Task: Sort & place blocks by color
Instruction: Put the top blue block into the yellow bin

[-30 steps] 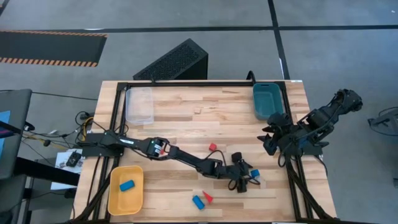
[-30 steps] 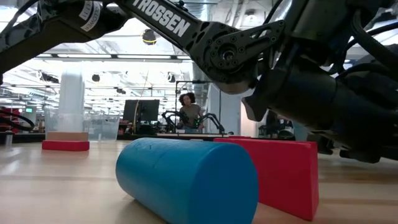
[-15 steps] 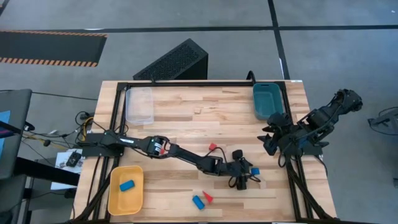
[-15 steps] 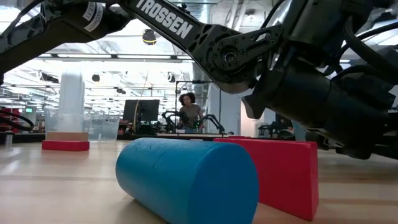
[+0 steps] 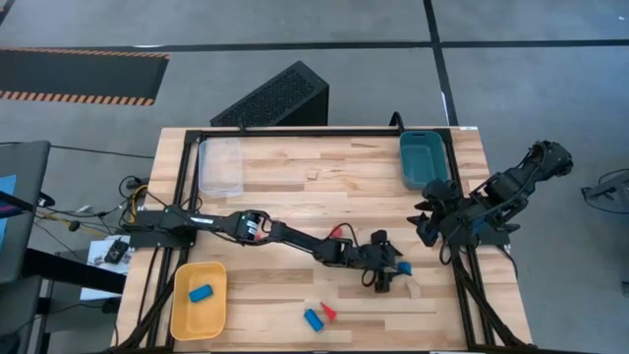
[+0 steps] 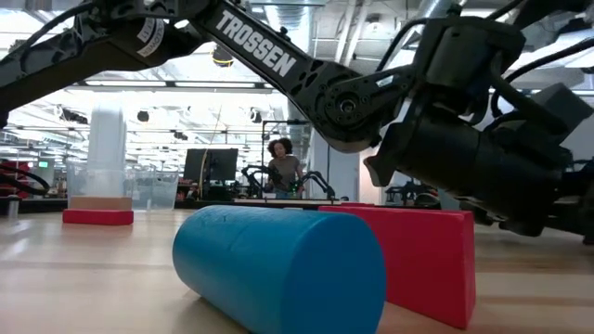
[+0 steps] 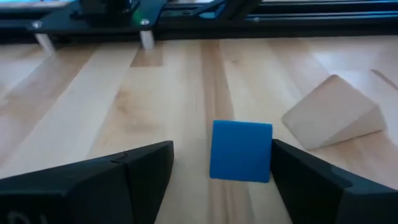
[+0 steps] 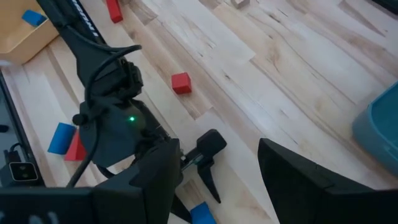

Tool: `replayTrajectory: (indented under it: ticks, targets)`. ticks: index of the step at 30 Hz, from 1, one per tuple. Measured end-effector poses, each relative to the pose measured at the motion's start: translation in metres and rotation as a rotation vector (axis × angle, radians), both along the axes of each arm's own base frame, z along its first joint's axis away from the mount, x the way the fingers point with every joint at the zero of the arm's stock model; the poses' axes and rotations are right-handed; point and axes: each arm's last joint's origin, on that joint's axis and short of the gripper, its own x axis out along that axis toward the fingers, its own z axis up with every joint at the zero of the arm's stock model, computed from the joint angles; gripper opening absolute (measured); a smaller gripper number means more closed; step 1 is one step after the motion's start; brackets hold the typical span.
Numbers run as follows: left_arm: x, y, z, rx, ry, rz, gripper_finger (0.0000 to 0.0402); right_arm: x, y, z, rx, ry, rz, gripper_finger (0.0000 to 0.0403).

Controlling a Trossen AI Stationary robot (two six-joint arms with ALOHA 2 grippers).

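A pale wooden table (image 5: 295, 187) on a grey floor, seen from above: the left arm stretches across it, and the left gripper (image 5: 390, 275) hovers at a blue cube (image 5: 403, 269) near the right side. A pale wooden wedge (image 5: 417, 289) lies just beside that cube. A red cube (image 5: 335, 232) shows by the arm's forearm. Toward the near edge, a blue cylinder (image 5: 313, 319) and a red wedge (image 5: 328, 311) lie together. Another blue block (image 5: 201, 292) sits in the yellow tray (image 5: 181, 317). The right gripper (image 5: 426, 224) waits at the right edge, near the teal tray (image 5: 423, 143).

Low view: the cylinder and red wedge fill the foreground, and a person (image 6: 280, 167) sits far behind.

Left wrist: fingers (image 7: 144, 173) spread apart, the blue cube between them on the wood, nearer one finger, not gripped.

Right wrist: its fingers (image 8: 163, 171) stand apart.
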Motion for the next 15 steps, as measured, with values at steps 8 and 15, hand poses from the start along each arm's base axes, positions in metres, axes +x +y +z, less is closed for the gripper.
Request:
replayTrajectory:
  ticks: [8, 15]
  targets:
    - [0.001, -0.006, -0.017, -0.046, -0.097, -0.087, 0.0202, 0.0, 0.0, 0.0, 0.01, -0.006, -0.003, 0.0244]
    - [0.0, -0.01, -0.019, -0.019, -0.076, 0.01, 0.0176, 0.0, 0.001, 0.0, 0.031, 0.004, -0.003, 0.0244]
